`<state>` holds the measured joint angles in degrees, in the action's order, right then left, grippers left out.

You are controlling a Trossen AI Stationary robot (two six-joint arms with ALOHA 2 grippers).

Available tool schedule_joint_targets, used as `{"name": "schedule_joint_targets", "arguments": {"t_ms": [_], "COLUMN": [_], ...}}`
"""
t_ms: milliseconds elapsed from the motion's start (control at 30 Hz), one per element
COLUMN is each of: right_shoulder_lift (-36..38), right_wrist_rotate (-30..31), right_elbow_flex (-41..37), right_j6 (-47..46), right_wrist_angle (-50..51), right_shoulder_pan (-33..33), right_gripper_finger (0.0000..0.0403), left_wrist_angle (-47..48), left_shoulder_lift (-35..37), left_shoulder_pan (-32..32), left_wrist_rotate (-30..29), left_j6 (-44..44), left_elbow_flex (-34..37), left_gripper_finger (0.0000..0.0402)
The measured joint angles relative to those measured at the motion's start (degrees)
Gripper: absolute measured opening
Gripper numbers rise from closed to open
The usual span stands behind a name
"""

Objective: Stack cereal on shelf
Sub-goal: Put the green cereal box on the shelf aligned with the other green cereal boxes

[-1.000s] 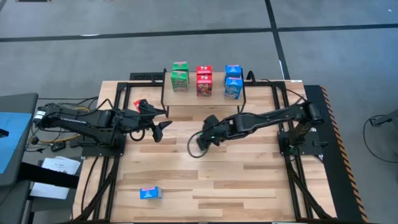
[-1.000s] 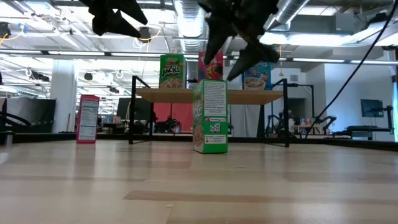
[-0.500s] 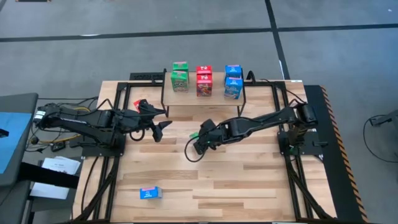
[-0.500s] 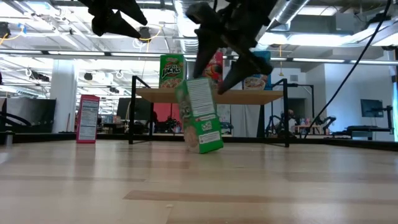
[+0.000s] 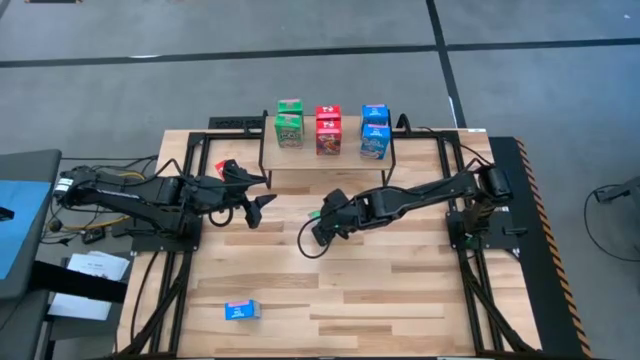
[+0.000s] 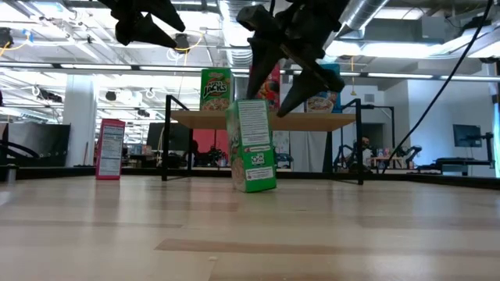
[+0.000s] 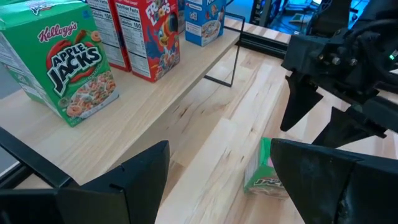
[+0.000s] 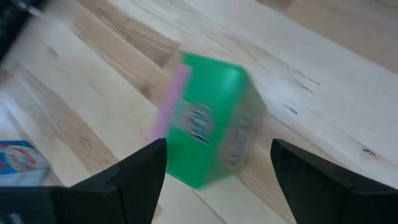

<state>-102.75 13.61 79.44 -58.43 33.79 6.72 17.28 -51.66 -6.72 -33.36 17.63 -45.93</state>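
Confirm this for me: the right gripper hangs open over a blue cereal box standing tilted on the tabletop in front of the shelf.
Not quite. The box under the right gripper is green, not blue; the low view and the right wrist view both show it. The rest holds: the gripper hangs open above it, and the box leans on the tabletop in front of the shelf.

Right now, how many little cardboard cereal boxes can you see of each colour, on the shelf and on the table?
Green cardboard cereal boxes: 3
Red cardboard cereal boxes: 3
Blue cardboard cereal boxes: 3
Total: 9
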Motion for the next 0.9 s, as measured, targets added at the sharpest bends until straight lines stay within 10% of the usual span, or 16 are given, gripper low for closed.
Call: {"name": "schedule_joint_targets", "arguments": {"t_ms": [900], "right_shoulder_lift": [-0.69], "right_wrist_rotate": [1.43], "right_elbow_flex": [-0.04], "right_j6": [-1.53], "right_wrist_angle": [-2.73], "right_shoulder_pan": [0.37], "right_gripper_finger": [0.0311], "left_wrist_angle": [0.0], "left_shoulder_lift": [0.0], "left_shoulder_pan": [0.0], "left_wrist_rotate": [0.02], "left_j6": [0.0], "left_elbow_flex": [0.02], "left_gripper_finger": [0.027]}}
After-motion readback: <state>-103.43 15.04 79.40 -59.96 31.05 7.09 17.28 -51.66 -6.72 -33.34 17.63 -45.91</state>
